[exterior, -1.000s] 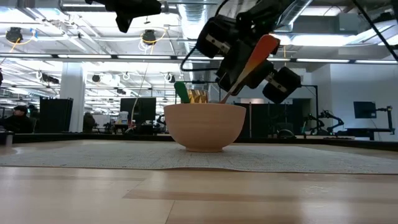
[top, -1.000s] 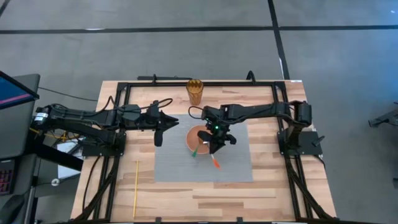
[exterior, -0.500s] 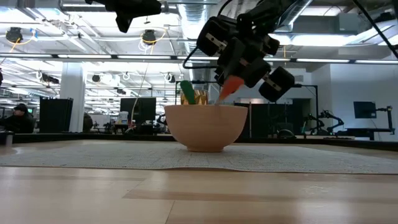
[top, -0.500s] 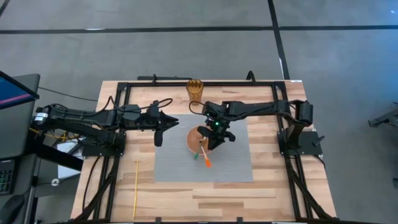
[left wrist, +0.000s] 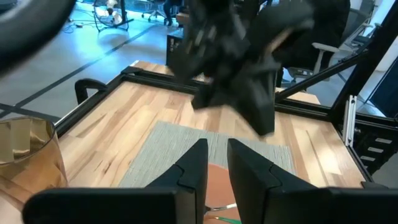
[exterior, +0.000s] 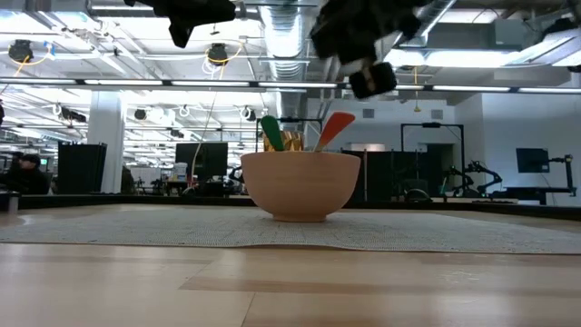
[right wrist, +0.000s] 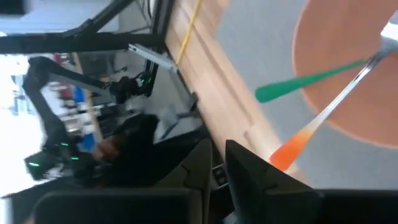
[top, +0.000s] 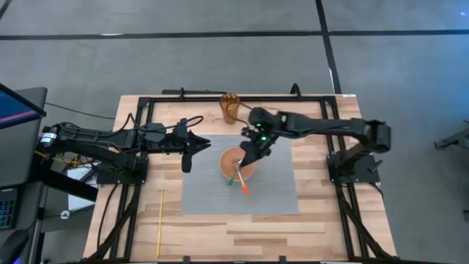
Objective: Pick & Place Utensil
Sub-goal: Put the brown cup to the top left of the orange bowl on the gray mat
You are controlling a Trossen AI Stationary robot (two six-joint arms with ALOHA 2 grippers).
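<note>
Now the right gripper hangs above the bowl, over its far rim, with nothing between its fingers; in the right wrist view its two dark fingers sit close side by side with only a thin gap, holding nothing. Just below and in front of that gripper, two utensils lean inside the bowl: an orange-handled utensil and a green-handled utensil, their handles sticking out over the near rim and crossing close to each other. From the low view both handles rise above the bowl's rim, the green one beside the orange one, while the gripper sits well above them, clear of both. The bowl stands on a grey mat on the wooden table. Beyond the right gripper, near the table's far edge, is a brown cup. The left gripper waits off to the bowl's side, over the mat's edge, its fingers nearly together and empty. A yellow stick lies on the table, well apart from both grippers.
</note>
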